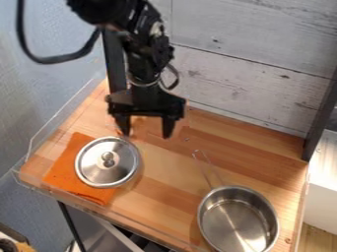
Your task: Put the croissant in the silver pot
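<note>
Our gripper (145, 134) hangs at upper centre, jaws apart; we should straddle the croissant squarely, pinch softly, then clear the silver pot (237, 220), lower right.

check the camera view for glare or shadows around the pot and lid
In the camera view, glare brightens the silver pot's inside; in that same view, highlights cross the lid, and shadow darkens the table beside both.
</note>
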